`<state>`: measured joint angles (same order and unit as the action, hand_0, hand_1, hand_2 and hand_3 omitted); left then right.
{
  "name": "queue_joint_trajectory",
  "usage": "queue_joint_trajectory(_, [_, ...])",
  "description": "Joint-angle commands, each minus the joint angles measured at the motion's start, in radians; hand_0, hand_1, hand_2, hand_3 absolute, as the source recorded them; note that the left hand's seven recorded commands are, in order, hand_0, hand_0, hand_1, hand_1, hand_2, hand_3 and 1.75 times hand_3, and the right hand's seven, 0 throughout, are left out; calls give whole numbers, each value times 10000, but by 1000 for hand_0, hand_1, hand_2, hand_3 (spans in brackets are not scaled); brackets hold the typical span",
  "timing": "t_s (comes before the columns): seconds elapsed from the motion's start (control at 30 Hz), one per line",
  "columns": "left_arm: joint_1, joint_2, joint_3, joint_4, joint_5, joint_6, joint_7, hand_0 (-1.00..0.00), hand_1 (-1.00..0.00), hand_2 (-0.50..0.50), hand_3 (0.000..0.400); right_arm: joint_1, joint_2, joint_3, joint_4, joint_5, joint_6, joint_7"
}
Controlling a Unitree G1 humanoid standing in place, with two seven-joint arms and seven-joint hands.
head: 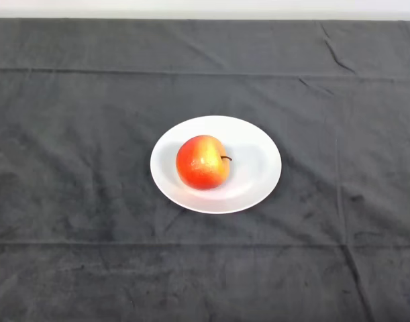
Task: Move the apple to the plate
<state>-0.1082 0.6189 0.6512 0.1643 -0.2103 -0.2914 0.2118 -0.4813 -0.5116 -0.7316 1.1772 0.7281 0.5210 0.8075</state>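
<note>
1. On the left side I see only the dark cloth (70,168) that covers the worktop; it has soft folds, and one long crease goes across it near the far edge.
2. A second crease goes across the cloth in the near part, below the plate.
3. My hand does not show anywhere in the head view, so I cannot tell if it is released, clenched or grasping something.
4. Near the middle of the worktop lies a white plate (258,144). It is round, looks oval from my view, and it rests flat on the cloth.
5. The apple (202,162) sits on the plate, in the left half of it, with its left side close to the plate's left rim.
6. The apple is red and orange, with a more yellow patch on the top.
7. Its dark stem (226,158) points to the right, toward the bare part of the plate, so the apple lies a little on its side.
8. The right half of the plate is bare white, with a soft shadow just beside the apple.
9. To the right of the plate the cloth continues, with some short wrinkles in the far right corner and one long fold that goes down toward the near edge.
10. Behind the cloth, along the far side, a pale strip (205,8) is visible.
</note>
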Motion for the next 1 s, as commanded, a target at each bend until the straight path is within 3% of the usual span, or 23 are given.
queue_joint_trajectory(0.03, [-460,286,598,216,112,100,-80,0,0,0,0,60,41,-118,12,92,33,-93])
queue_joint_trajectory(1.0, [-596,227,630,340,239,101,-270,0,0,0,0,59,41,-119,13,90,32,-91])
